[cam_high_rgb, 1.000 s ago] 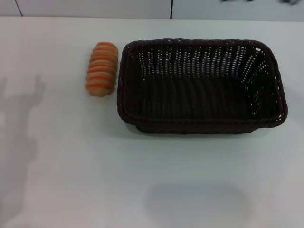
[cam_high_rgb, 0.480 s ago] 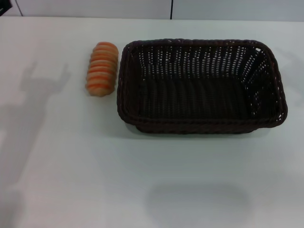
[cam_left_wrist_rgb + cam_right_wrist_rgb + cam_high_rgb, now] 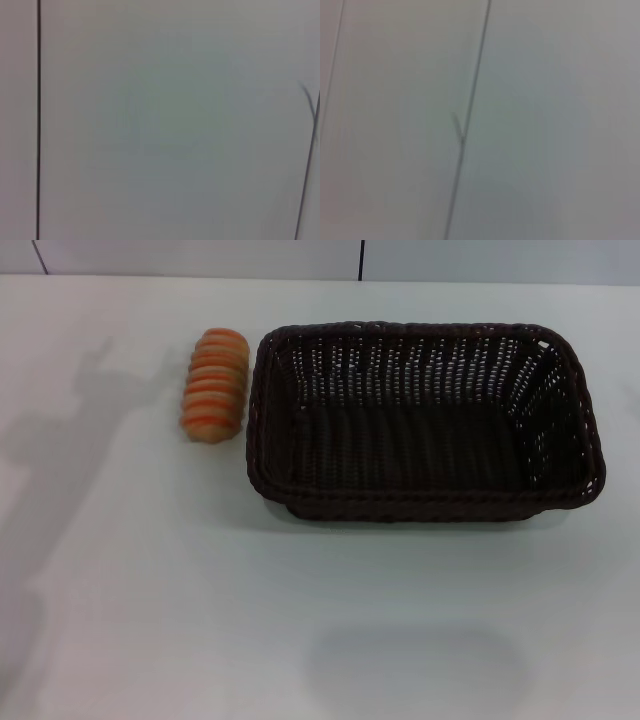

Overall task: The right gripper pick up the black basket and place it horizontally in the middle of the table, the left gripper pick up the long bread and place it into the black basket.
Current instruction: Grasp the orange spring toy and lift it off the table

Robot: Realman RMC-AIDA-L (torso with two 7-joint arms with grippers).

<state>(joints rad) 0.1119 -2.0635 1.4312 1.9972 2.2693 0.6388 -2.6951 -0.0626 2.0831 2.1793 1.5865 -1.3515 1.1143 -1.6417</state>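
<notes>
The black basket (image 3: 425, 420) sits on the white table (image 3: 200, 580), right of centre, its long side running left to right, and it is empty. The long bread (image 3: 214, 385) lies on the table just left of the basket, close to its left rim, pointing away from me. Neither gripper shows in the head view. An arm's shadow falls on the table at the far left. Both wrist views show only plain pale panels with thin dark seams.
The table's far edge meets a pale wall with dark vertical seams (image 3: 361, 258). A faint shadow lies on the table in front of the basket (image 3: 415, 670).
The arm shadow on the left of the table has shifted farther from me and to the right. The basket and the bread have not moved.
</notes>
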